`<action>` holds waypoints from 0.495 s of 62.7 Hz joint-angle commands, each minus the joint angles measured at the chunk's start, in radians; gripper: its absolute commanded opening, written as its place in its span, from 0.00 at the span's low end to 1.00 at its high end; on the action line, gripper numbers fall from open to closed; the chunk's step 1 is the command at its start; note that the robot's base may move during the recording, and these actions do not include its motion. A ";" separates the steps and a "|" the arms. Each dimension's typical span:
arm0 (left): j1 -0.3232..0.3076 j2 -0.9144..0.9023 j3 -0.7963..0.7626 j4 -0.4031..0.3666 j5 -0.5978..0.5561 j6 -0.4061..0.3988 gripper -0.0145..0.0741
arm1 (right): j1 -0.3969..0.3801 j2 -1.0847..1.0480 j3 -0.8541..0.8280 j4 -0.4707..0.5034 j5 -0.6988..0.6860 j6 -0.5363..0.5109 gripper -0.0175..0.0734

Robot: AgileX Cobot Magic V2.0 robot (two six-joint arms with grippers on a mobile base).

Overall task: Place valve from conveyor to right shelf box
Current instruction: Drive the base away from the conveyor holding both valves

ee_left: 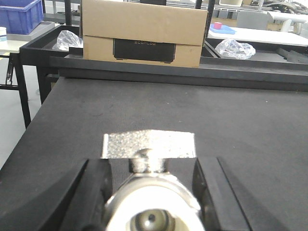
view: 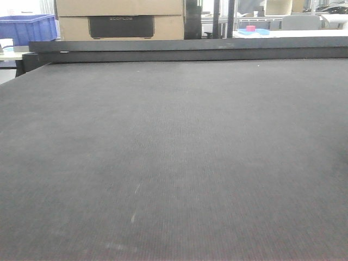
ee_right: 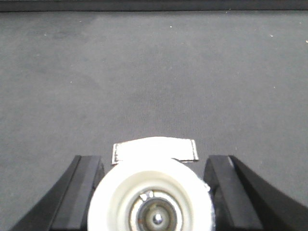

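Exterior front-facing view gives only the conveyor (view: 174, 163): its dark woven belt fills the frame, and no valve or arm shows there. Behind its black rail (view: 190, 46) a blue crate (view: 27, 27) stands at 11 o'clock and a cardboard box (view: 119, 16) near 12 o'clock. The right shelf box is in no view.

In the left wrist view, the left gripper (ee_left: 153, 160) has its jaws on both flanks of a valve (ee_left: 151, 204). They seem to touch the body, so I judge them clamped on it. A flat silver handle (ee_left: 148, 144) sits on a short stem at 12 o'clock of the round body, and an open port faces the camera. Whether the valve rests on the belt or hangs above it, I cannot tell.

In the right wrist view, the right gripper (ee_right: 155, 156) stands in the same way around a second valve (ee_right: 154, 202), with jaws against its pale round body at 9 and 3 o'clock.

As a judgement, these valves look like metal, so they should be rigid, not fragile, and rather heavy for their size. The rounded body is smooth and may slip or roll between flat jaws. The best hold is across the body, close under the stem. The thin handle is a bad place, because it may turn.
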 commanded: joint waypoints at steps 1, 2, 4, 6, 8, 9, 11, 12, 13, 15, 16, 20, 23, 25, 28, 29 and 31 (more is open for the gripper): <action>-0.007 -0.009 -0.003 -0.009 -0.059 0.001 0.04 | -0.006 -0.008 -0.008 -0.003 -0.074 -0.001 0.01; -0.007 -0.009 -0.003 -0.009 -0.059 0.001 0.04 | -0.006 -0.008 -0.008 -0.003 -0.074 -0.001 0.01; -0.007 -0.009 -0.003 -0.009 -0.059 0.001 0.04 | -0.006 -0.008 -0.008 -0.003 -0.076 -0.001 0.01; -0.007 -0.009 -0.003 -0.009 -0.059 0.001 0.04 | -0.006 -0.008 -0.008 -0.003 -0.076 -0.001 0.01; -0.007 -0.009 -0.003 -0.009 -0.059 0.001 0.04 | -0.006 -0.008 -0.008 -0.003 -0.076 -0.001 0.01; -0.007 -0.009 -0.003 -0.009 -0.059 0.001 0.04 | -0.006 -0.008 -0.008 -0.003 -0.076 -0.001 0.01; -0.007 -0.009 -0.003 -0.009 -0.059 0.001 0.04 | -0.006 -0.008 -0.008 -0.003 -0.076 -0.001 0.01; -0.007 -0.009 -0.003 -0.009 -0.059 0.001 0.04 | -0.006 -0.008 -0.008 -0.003 -0.076 -0.001 0.01; -0.007 -0.009 -0.003 -0.009 -0.059 0.001 0.04 | -0.006 -0.008 -0.008 -0.003 -0.076 -0.001 0.01; -0.007 -0.009 -0.003 -0.009 -0.059 0.001 0.04 | -0.006 -0.008 -0.008 -0.003 -0.076 -0.001 0.01; -0.007 -0.009 -0.003 -0.009 -0.059 0.001 0.04 | -0.006 -0.008 -0.008 -0.003 -0.076 -0.001 0.01; -0.007 -0.009 -0.003 -0.009 -0.059 0.001 0.04 | -0.006 -0.008 -0.008 -0.003 -0.076 -0.001 0.01; -0.007 -0.009 -0.003 -0.009 -0.059 0.001 0.04 | -0.006 -0.008 -0.008 -0.003 -0.076 -0.001 0.01; -0.007 -0.009 -0.003 -0.009 -0.059 0.001 0.04 | -0.006 -0.008 -0.008 -0.003 -0.076 -0.001 0.01; -0.007 -0.009 -0.003 -0.009 -0.059 0.001 0.04 | -0.006 -0.008 -0.008 -0.003 -0.076 -0.001 0.01; -0.007 -0.009 -0.003 -0.009 -0.059 0.001 0.04 | -0.006 -0.008 -0.008 -0.003 -0.076 -0.001 0.01; -0.007 -0.009 -0.003 -0.009 -0.059 0.001 0.04 | -0.006 -0.008 -0.008 -0.003 -0.076 -0.001 0.01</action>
